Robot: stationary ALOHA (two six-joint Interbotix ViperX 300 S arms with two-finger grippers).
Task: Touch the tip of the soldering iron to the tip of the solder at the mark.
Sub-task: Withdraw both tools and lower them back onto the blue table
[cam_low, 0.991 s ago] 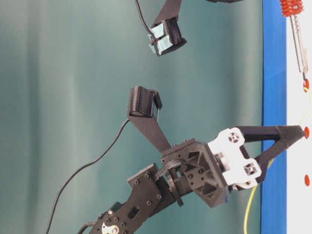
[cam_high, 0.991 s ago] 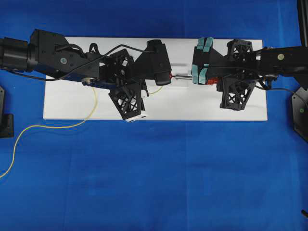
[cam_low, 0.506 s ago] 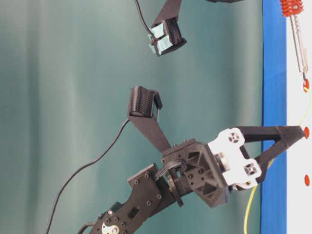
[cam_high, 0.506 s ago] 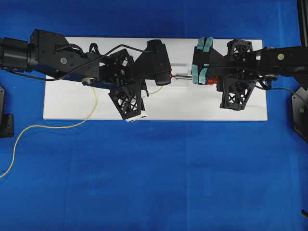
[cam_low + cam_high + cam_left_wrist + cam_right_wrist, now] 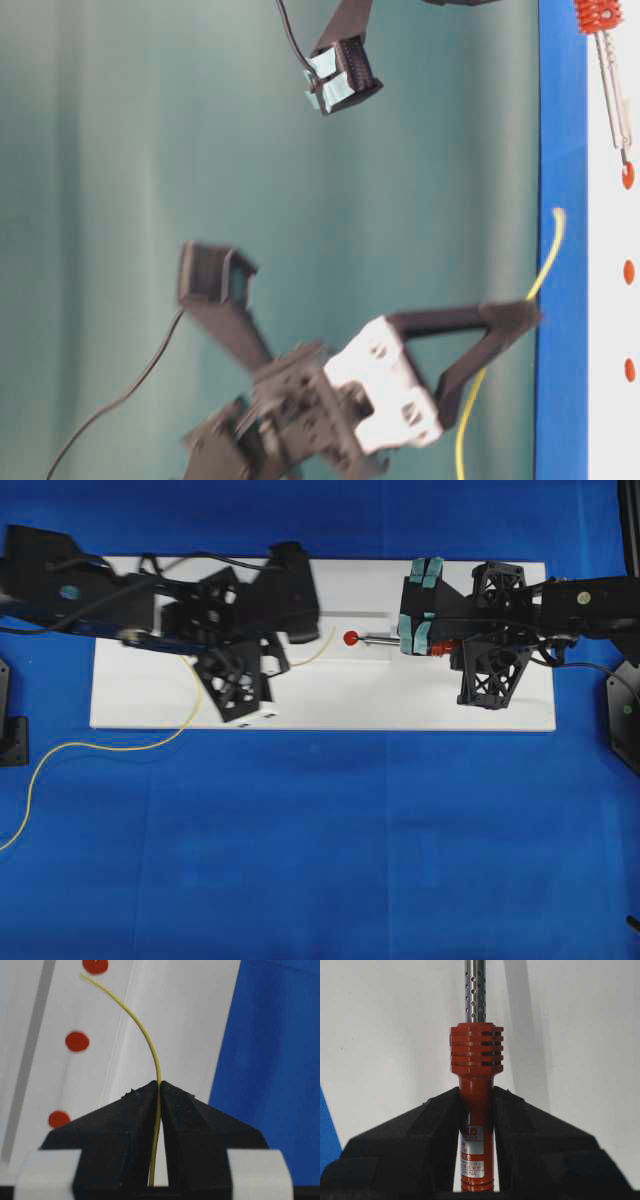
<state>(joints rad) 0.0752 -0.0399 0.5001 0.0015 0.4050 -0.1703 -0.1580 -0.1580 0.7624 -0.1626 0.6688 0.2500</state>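
My left gripper (image 5: 159, 1086) is shut on the solder (image 5: 145, 1035), a thin yellow wire that curves up from its pinched fingertips. The wire's free tip (image 5: 333, 630) hangs above the white board (image 5: 400, 700), a little left of a red mark (image 5: 350, 638) and apart from it. In the table-level view that tip (image 5: 558, 212) is raised off the board. My right gripper (image 5: 476, 1094) is shut on the soldering iron (image 5: 476, 1055) by its ribbed red handle. The silver shaft (image 5: 378, 637) points left, with its dark tip at the red mark.
Three red dots (image 5: 77, 1041) lie in a row on the board. The solder's long tail (image 5: 100, 742) trails off the board's front edge over the blue cloth (image 5: 320, 850). Black mounts (image 5: 12, 730) stand at the table's left and right edges.
My left arm has swung left and lifted, carrying the solder tip off the red mark, which now shows uncovered. The right arm and the iron have not moved.
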